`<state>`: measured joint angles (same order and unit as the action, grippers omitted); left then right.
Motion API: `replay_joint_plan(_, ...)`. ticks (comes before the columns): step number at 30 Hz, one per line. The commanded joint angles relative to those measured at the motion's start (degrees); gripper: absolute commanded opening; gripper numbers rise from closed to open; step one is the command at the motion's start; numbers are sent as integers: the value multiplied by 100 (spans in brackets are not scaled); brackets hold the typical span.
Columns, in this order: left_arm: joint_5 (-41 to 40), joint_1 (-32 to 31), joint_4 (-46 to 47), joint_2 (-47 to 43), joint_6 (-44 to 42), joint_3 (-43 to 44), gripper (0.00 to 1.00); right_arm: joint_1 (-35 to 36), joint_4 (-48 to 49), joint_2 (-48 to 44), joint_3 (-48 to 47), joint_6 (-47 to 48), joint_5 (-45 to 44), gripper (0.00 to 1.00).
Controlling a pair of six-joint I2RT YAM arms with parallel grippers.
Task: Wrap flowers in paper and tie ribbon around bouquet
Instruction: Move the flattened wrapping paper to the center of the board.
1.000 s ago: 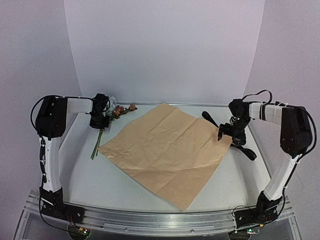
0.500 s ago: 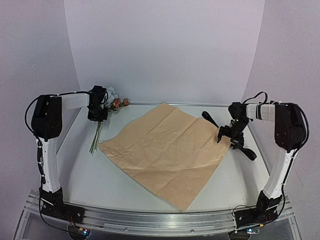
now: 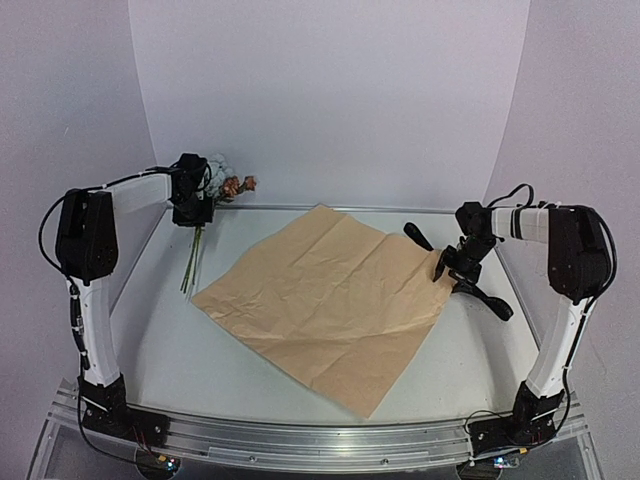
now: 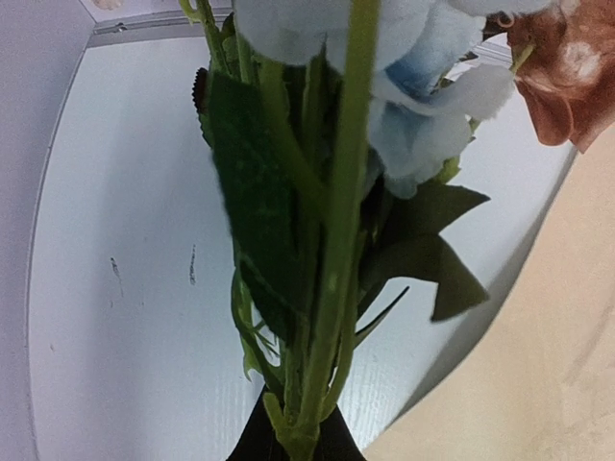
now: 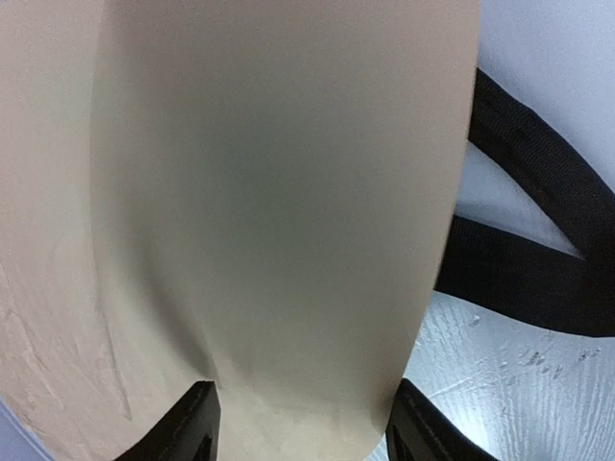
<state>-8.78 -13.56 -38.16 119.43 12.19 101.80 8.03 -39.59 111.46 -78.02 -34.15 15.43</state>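
My left gripper (image 3: 193, 213) is shut on the green stems of the flowers (image 3: 226, 184), held above the table at the back left. The stems (image 3: 191, 262) hang down toward the surface. In the left wrist view the stems (image 4: 327, 240) rise from between my gripper's (image 4: 293, 449) dark fingers, with blue and brownish heads at the top. The paper (image 3: 325, 300) lies tan side up in the middle. My right gripper (image 3: 449, 268) is at its right corner. In the right wrist view the curled paper (image 5: 269, 192) sits between the fingers of my gripper (image 5: 303, 432), which stand apart. The black ribbon (image 3: 486, 298) lies beside that corner.
A raised rim (image 3: 300, 432) runs along the table's near edge. White walls close in the back and both sides. In the left wrist view the paper's edge (image 4: 538, 384) lies just right of the flowers. In the right wrist view the ribbon (image 5: 538, 230) crosses the table behind the paper.
My left gripper has carried the flowers up and toward the back left. My right gripper's jaws have narrowed around the paper's right corner, and the paper has shifted slightly left.
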Motion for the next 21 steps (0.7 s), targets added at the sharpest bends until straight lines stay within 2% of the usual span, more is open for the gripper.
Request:
replay_joint_plan(1,467,-244,-113,-653,569,327,0,53,414,-58,184,-382,219,54)
replay_joint_plan(7,745,-1017,-93,-535,1450,496,0,328,488,-46,240,-390,263,44)
replay_joint_plan(12,1058,-1621,306,-182,2275,642,0,627,497,-77,241,-352,209,43)
replay_joint_plan(21,1137,-2284,594,710,3325,1246,0,1028,502,-226,381,-549,-17,42)
